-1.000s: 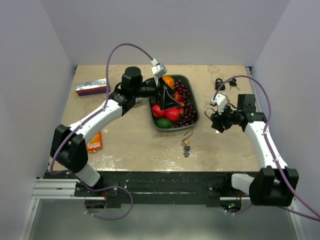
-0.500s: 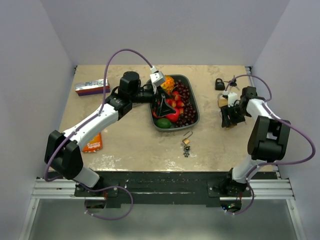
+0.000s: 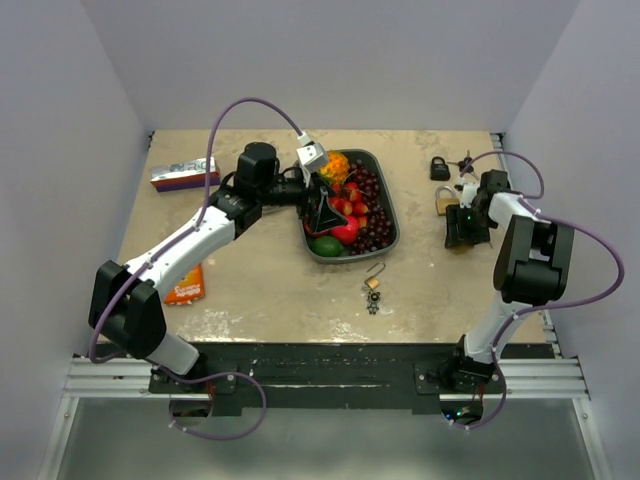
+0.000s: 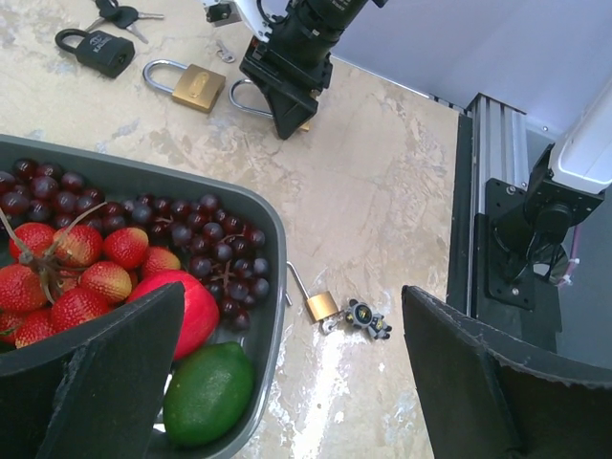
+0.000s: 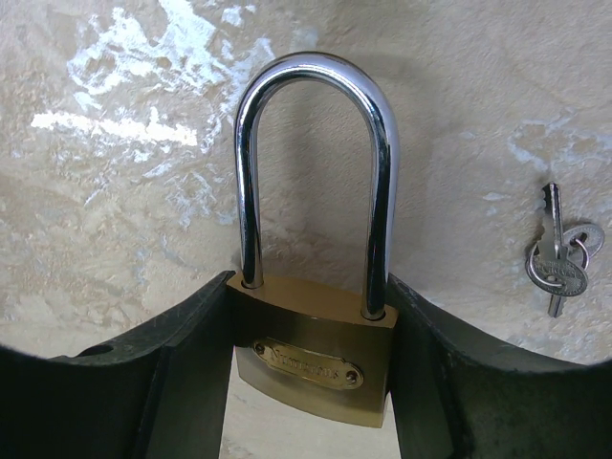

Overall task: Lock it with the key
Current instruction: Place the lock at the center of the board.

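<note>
Right arm has shifted its gripper a little right and down. Its right gripper (image 3: pixel 461 227) is now low at the table (image 3: pixel 260 270).

The brass padlock (image 5: pixel 311 359) is clamped by its body between the right fingers, which press on both sides. Its long shackle sticks out ahead and looks seated in the body (locked or not, can't tell).

A pair of keys (image 5: pixel 562 260) lies loose on the table just beside it, not inserted. So the lock is secured, and I judge letting go of it on the table comes next.

A second brass padlock (image 4: pixel 196 86) and a black padlock (image 4: pixel 96 53) lie nearby.

The left gripper (image 3: pixel 325 208) has shifted a bit over the fruit tray (image 4: pixel 143 170), spread wide and holding nothing. A small padlock (image 4: pixel 321 305) lies beside the tray.
</note>
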Controlling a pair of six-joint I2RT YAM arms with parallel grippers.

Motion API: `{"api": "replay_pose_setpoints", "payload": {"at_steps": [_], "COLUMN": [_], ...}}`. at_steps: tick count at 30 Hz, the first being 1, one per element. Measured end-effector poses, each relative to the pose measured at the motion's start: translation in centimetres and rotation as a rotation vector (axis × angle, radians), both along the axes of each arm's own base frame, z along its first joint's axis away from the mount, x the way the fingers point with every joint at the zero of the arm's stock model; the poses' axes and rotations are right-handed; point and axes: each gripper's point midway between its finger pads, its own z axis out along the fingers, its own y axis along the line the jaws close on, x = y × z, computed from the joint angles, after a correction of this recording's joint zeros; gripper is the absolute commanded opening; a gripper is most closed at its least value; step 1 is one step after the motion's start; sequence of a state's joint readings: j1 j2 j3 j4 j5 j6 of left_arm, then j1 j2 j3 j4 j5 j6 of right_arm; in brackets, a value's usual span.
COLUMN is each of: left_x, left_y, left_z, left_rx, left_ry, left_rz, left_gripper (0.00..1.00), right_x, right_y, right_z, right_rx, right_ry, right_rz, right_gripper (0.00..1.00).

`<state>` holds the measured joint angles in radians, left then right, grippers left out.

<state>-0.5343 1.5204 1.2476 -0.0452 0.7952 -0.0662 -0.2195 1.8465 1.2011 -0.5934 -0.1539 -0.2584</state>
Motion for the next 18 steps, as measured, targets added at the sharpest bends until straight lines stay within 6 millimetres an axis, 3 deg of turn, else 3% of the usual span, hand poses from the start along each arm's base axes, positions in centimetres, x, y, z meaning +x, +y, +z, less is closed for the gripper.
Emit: {"api": "replay_pose_setpoints", "payload": {"at_steps": [6, 14, 18], "left_x": [0.16, 0.36, 0.44], "left_y": [0.22, 0.47, 0.56], "left_z": [-0.1, -0.17, -0.19], "left_rx": [0.004, 0.006, 0.006], "left_ry": [0.002, 0.005, 0.006], "left_rz": [0.005, 0.012, 0.015], "left_gripper": [0.99, 0.99, 0.99], "right_x": [0.15, 0.17, 0.23], "right_y": [-0.01, -0.09, -0.23], "right_z": [0.01, -0.01, 0.01], "right_rx": [0.004, 0.0, -0.007], "right_ry": [-0.001, 0.001, 0.0], "right_rz": [-0.035, -0.044, -0.053], "right_gripper": [0.35, 0.63, 0.69]}}
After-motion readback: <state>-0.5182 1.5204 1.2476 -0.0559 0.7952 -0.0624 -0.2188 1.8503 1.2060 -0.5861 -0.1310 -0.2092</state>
